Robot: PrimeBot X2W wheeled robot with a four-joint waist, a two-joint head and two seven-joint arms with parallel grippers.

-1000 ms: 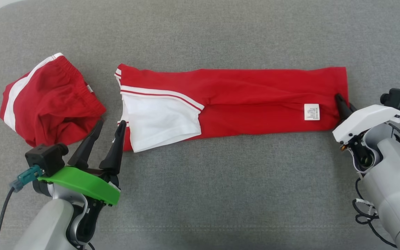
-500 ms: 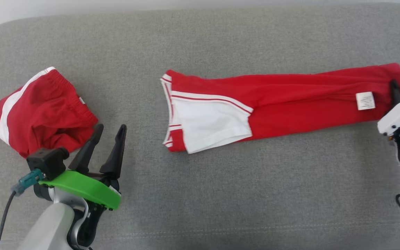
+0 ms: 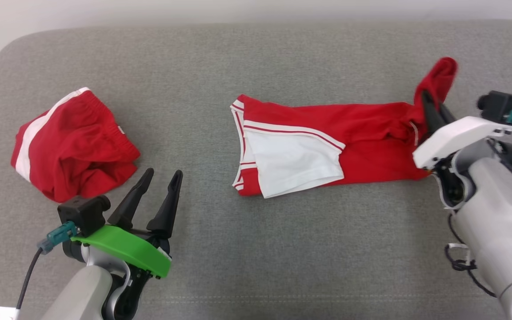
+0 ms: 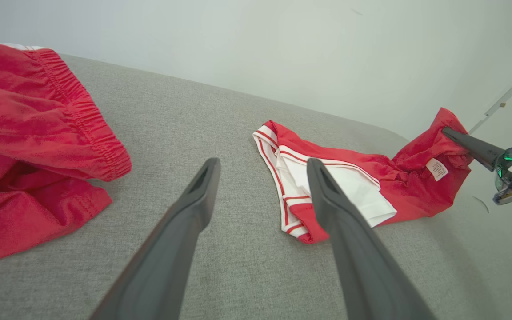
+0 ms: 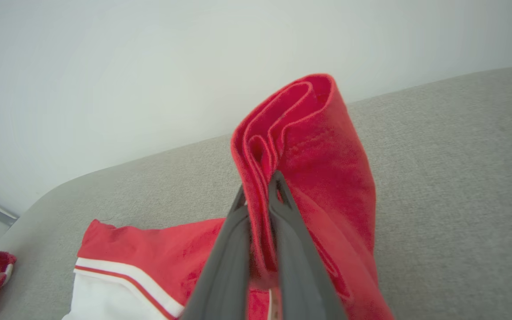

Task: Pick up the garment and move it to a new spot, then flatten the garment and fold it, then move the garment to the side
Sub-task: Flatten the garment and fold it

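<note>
Grey cushion (image 3: pixel 256 266), head view: red-and-white garment (image 3: pixel 362 133) lies centre to 3 o'clock, its end lifted, pinched in right gripper (image 3: pixel 429 104). Left gripper (image 3: pixel 162 178) at 7 o'clock, spread wide, empty. Left wrist view: red shorts (image 4: pixel 38 133) at 9 o'clock (bunched). Right wrist view: folded garment edge clamped.

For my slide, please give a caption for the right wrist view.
Right end effector shut on the raised end of the red-and-white fabric garment above the grey upholstered surface.

Left gripper (image 3: pixel 163 171) wide, right gripper (image 3: pixel 430 100) clamped.
</note>
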